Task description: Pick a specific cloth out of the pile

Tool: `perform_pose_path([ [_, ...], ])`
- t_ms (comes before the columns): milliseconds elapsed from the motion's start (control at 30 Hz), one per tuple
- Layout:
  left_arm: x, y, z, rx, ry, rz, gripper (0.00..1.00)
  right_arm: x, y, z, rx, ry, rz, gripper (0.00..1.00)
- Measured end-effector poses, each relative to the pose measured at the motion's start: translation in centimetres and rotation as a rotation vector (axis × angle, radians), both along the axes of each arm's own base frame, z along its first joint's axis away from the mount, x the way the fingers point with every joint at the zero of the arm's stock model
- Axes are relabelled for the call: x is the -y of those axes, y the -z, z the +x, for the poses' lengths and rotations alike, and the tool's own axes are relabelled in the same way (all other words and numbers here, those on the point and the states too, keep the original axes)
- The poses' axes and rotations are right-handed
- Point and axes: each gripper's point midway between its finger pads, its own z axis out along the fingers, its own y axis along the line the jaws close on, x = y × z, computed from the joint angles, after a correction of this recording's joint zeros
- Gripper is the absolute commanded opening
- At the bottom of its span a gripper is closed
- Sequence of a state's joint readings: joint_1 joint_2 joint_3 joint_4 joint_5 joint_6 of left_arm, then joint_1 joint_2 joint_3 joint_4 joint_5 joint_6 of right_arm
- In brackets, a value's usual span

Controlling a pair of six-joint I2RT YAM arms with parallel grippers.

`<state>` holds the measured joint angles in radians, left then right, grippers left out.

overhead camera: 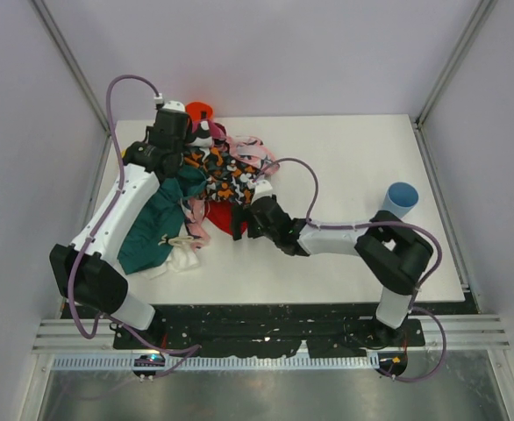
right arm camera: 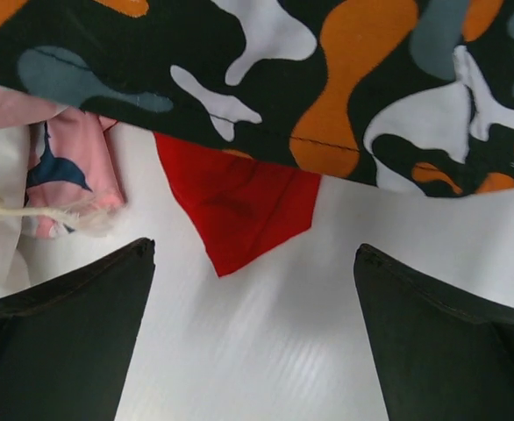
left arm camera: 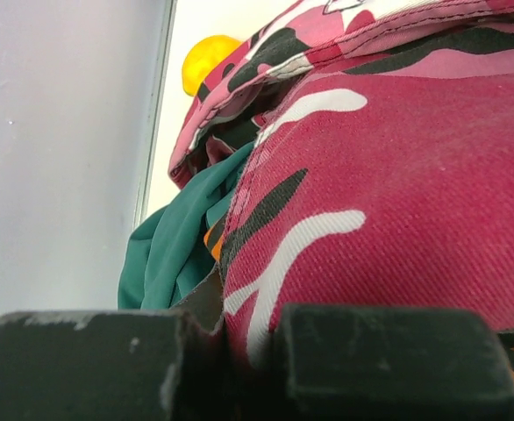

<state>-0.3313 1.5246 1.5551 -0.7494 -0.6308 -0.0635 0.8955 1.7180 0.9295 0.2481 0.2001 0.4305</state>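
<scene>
The red cloth lies flat on the white table, mostly buried under the orange-black-white patterned cloth; one pointed corner sticks out. My right gripper is open just short of that corner, its fingers on either side, touching nothing. From above, the red cloth shows at the near edge of the pile, with the right gripper beside it. My left gripper is shut on the pink camouflage cloth at the pile's far left.
A teal cloth trails from the pile toward the near left, with white pieces beside it. A blue cup stands at the right. An orange object sits at the back edge. The enclosure wall is close on the left.
</scene>
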Motion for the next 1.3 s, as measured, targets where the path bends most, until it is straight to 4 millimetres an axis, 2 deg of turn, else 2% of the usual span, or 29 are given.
perform_pose_path([
  [267, 0.4, 0.7, 0.0, -0.004, -0.003, -0.048, 0.00, -4.3, 4.6, 2.9, 0.007, 0.095, -0.006, 0.89],
  [333, 0.7, 0.9, -0.1, -0.006, -0.001, -0.070, 0.00, -5.6, 4.5, 4.5, 0.038, 0.125, 0.018, 0.82],
  [367, 0.8, 1.0, -0.1, -0.007, 0.000, -0.078, 0.00, -6.3, 4.4, 5.1, 0.049, 0.133, 0.028, 0.64],
  [400, 0.9, 1.1, -0.1, -0.007, 0.000, -0.084, 0.00, -6.8, 4.5, 5.4, 0.059, 0.136, 0.034, 0.49],
  [433, 0.9, 1.2, -0.1, -0.007, -0.002, -0.088, 0.00, -7.1, 4.6, 5.6, 0.069, 0.136, 0.035, 0.27],
  [500, 0.9, 1.3, -0.2, -0.006, -0.011, -0.099, 0.00, -7.1, 4.9, 5.7, 0.088, 0.149, 0.024, 0.13],
  [633, 0.9, 1.4, -0.4, -0.009, -0.029, -0.113, 0.00, -6.3, 4.8, 3.6, 0.122, 0.136, 0.011, 0.09],
  [733, 0.8, 1.9, -0.7, -0.018, -0.051, -0.126, 0.00, -4.3, 3.2, 0.1, 0.146, 0.088, -0.024, 0.06],
  [800, 0.8, 2.6, -1.0, -0.027, -0.068, -0.138, 0.00, -2.7, 0.3, -2.2, 0.177, 0.059, -0.010, 0.06],
  [900, 0.8, 4.9, -1.7, -0.058, -0.112, -0.165, 0.00, -0.6, -6.2, -4.5, 0.242, 0.033, 0.066, 0.05],
  [1067, 1.3, 10.8, -4.1, -0.147, -0.177, -0.194, 0.00, 2.3, -17.8, -4.8, 0.386, 0.021, 0.127, 0.06],
  [1133, 1.7, 13.1, -5.5, -0.185, -0.198, -0.196, 0.00, 3.2, -23.6, -4.7, 0.461, 0.013, 0.159, 0.05],
  [1200, 2.0, 14.5, -6.2, -0.205, -0.217, -0.187, 0.00, 4.4, -29.2, -4.6, 0.531, 0.012, 0.204, 0.05],
  [1300, 2.5, 15.9, -6.7, -0.222, -0.240, -0.175, 0.00, 6.7, -36.4, -4.6, 0.619, 0.019, 0.256, 0.05],
])
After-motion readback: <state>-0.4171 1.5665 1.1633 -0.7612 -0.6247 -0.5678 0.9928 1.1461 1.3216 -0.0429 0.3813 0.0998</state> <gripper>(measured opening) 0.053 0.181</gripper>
